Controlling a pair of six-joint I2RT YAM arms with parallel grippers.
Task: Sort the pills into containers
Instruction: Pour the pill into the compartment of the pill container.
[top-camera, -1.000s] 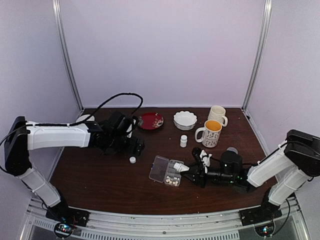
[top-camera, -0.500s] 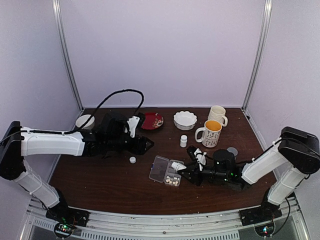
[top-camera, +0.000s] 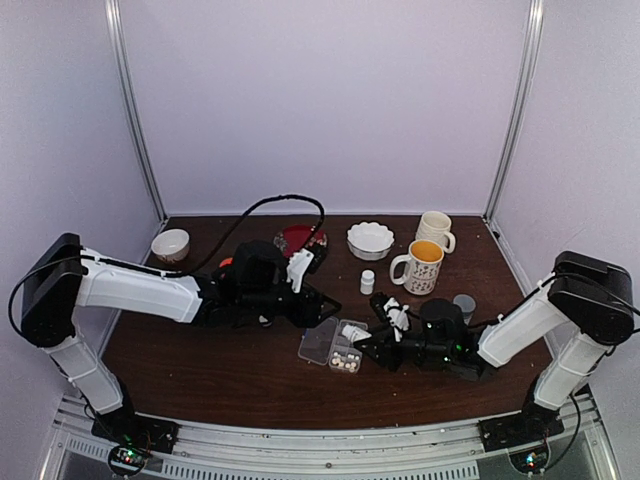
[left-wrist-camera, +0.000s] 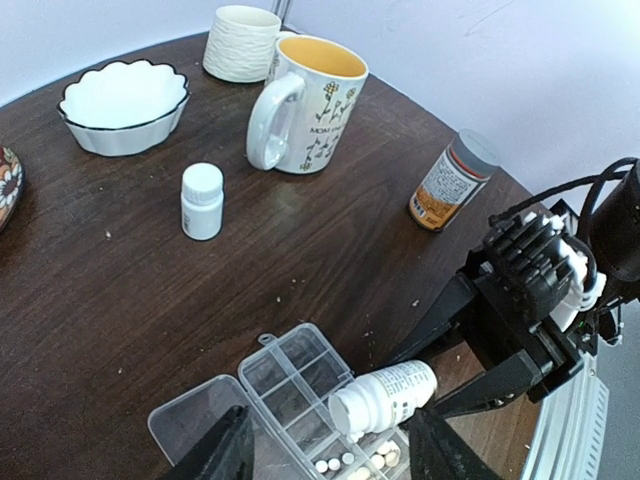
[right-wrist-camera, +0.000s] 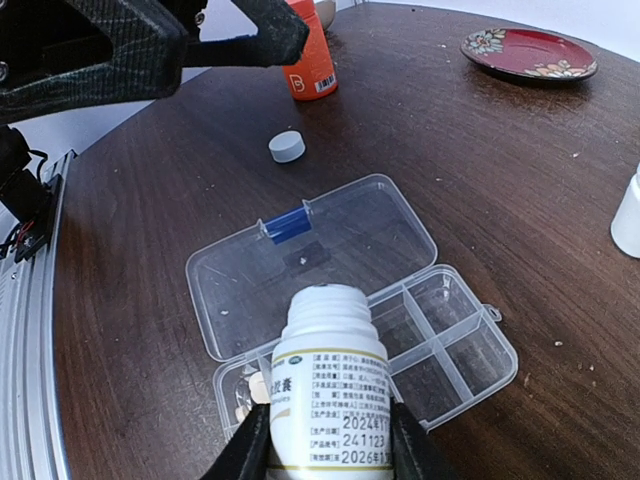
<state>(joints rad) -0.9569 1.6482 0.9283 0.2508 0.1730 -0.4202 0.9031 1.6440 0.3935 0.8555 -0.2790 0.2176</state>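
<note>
The pills (top-camera: 348, 362) lie in the nearest cells (right-wrist-camera: 440, 320) of the pill box (top-camera: 318, 340) at mid-table. Its long axis runs near to far and its lid is open to the left. The right gripper (right-wrist-camera: 328, 440) clamps a white bottle (right-wrist-camera: 325, 350), mouth pointing left over the cells. The left gripper (left-wrist-camera: 332, 445) hovers over the far edge of the box, jaws apart and empty.

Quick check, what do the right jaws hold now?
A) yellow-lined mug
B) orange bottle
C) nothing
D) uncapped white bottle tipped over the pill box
D: the right jaws are closed on the sides of the white bottle, its open mouth over the pill box.
</note>
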